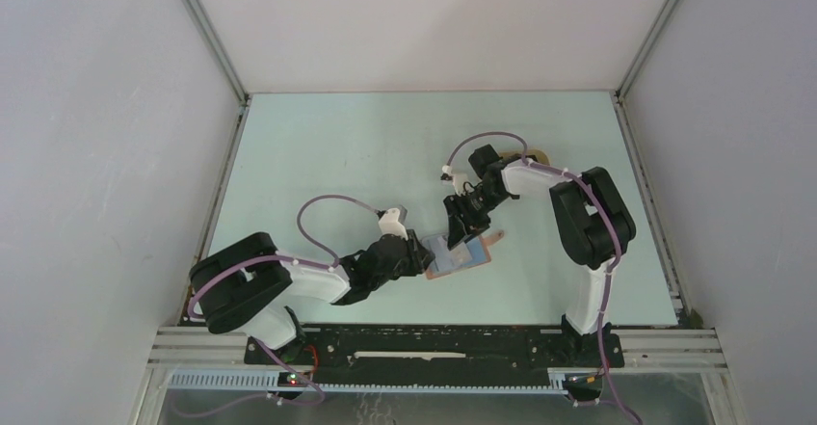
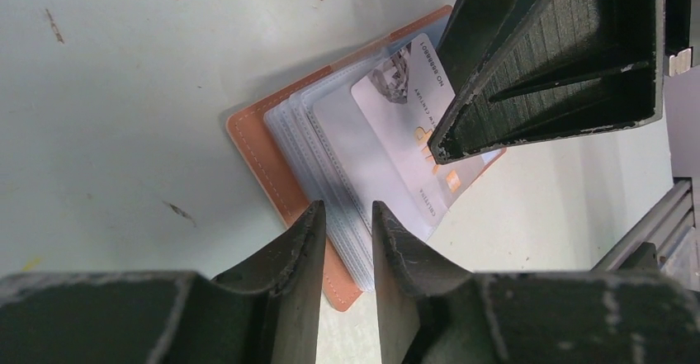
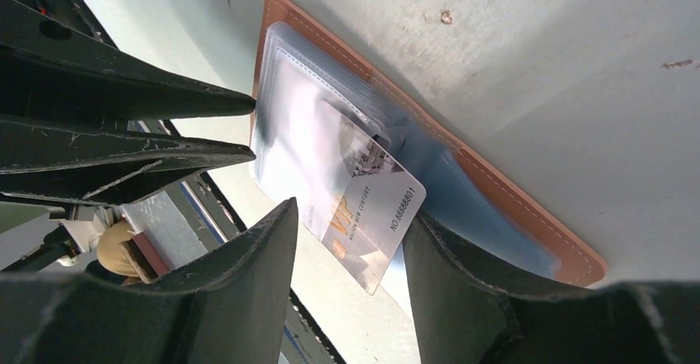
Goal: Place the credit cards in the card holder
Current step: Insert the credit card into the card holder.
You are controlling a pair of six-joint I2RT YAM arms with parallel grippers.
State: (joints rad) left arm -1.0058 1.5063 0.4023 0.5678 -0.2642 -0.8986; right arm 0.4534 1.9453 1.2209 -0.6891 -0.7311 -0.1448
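The card holder (image 1: 472, 253) lies open on the table between the arms, brown cover (image 2: 264, 149) down, clear sleeves up. It also shows in the right wrist view (image 3: 495, 191). One credit card (image 2: 404, 116), pale silver with "VIP" print, sits slanted and partly inside a sleeve (image 3: 363, 207). My left gripper (image 2: 347, 215) has its jaws narrowly parted over the holder's near corner and sleeve edges (image 1: 427, 254). My right gripper (image 3: 351, 213) is open and straddles the card's free end (image 1: 461, 225). No other card shows.
A tan oval tray (image 1: 536, 158) lies behind the right arm, mostly hidden by it. White walls close the table on three sides. The two grippers' fingers are very close together over the holder.
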